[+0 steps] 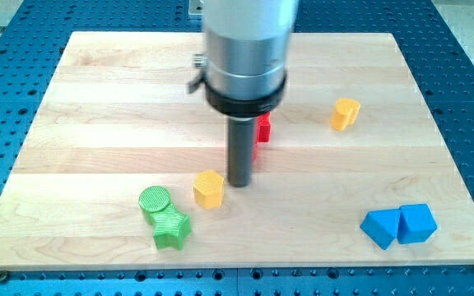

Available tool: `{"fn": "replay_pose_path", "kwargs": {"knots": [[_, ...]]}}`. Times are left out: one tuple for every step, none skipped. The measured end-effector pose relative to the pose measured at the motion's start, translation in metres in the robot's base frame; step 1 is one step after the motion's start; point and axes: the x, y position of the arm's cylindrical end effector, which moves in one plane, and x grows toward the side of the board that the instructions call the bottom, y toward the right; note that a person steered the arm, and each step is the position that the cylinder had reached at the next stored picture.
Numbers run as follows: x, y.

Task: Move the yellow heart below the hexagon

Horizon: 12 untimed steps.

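Wooden desk point(97, 99) on blue perforated base — my tip point(239, 182) just right of yellow hexagon point(209, 189); yellow heart point(346, 113) well apart, upper right; no hand to report.

obstacle: red block point(263, 127) behind my tip point(239, 182) | right: open

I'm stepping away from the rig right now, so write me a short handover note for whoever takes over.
No pincer here: my tip rests on the board just to the view's right of one yellow block, near or touching it.
A second yellow block sits toward the view's upper right; which one is the heart and which the hexagon I cannot tell.
A red block is partly hidden behind the rod.
Done: nothing visibly placed. Left: push the heart below the hexagon.
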Motion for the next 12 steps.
{"fn": "replay_pose_path", "kwargs": {"knots": [[0.015,-0.01],[0.014,0.031],[-0.005,0.14],[-0.034,0.24],[-0.092,0.279],[-0.129,0.285],[-0.133,0.265],[-0.132,0.243],[-0.127,0.212],[-0.086,0.145],[-0.085,0.159],[-0.119,0.155]]}}
